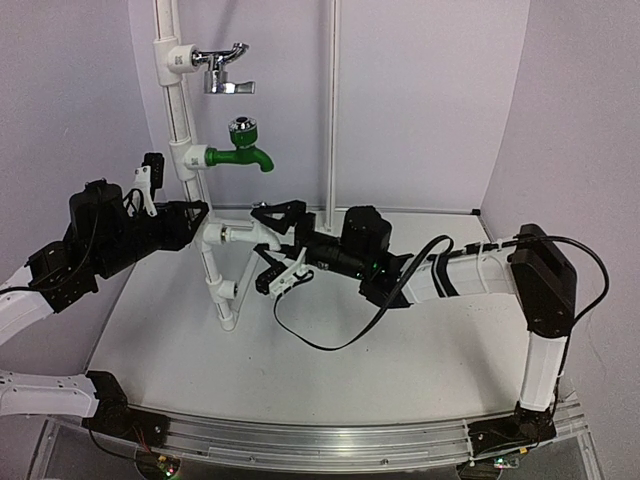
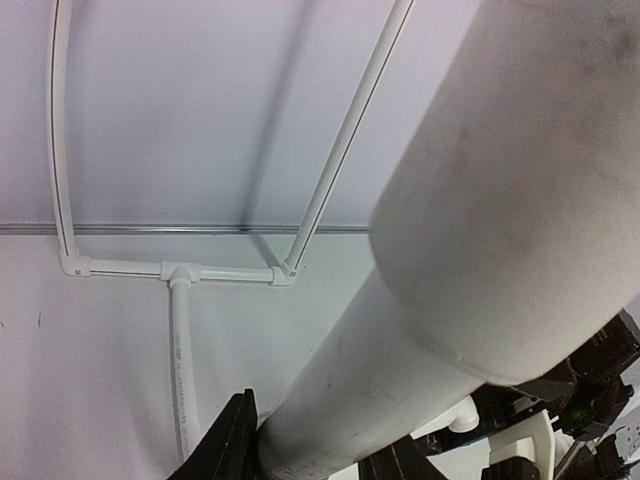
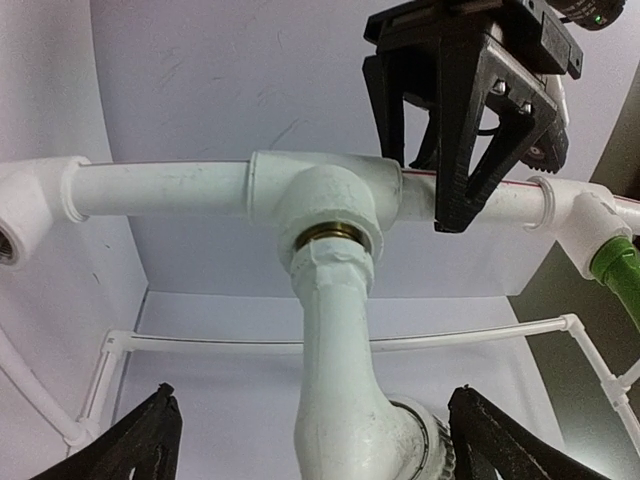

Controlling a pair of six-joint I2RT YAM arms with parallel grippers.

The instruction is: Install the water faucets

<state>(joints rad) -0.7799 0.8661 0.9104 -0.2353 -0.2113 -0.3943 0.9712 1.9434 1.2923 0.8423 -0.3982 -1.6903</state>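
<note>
A white faucet [image 1: 247, 235] sticks out sideways from a tee fitting [image 1: 212, 238] on the upright white pipe [image 1: 178, 105]. In the right wrist view the faucet [image 3: 335, 400] sits in the fitting's [image 3: 320, 200] brass thread, with the edge of its chrome knob [image 3: 432, 452] showing. My right gripper [image 1: 279, 246] is open, its jaws wide on either side of the faucet [image 3: 318, 445] and not touching it. My left gripper [image 1: 190, 222] is shut on the pipe [image 2: 400, 340] beside the fitting, fingers [image 2: 235, 440] pressed against it; it also shows in the right wrist view [image 3: 455, 130].
A green-bodied tap [image 1: 240, 152] and an all-chrome lever tap [image 1: 225, 70] are mounted higher on the pipe. A thin white rod [image 1: 332, 110] stands behind. A black cable [image 1: 330, 340] hangs in a loop from my right arm. The pipe's base frame [image 2: 180, 270] lies on the table.
</note>
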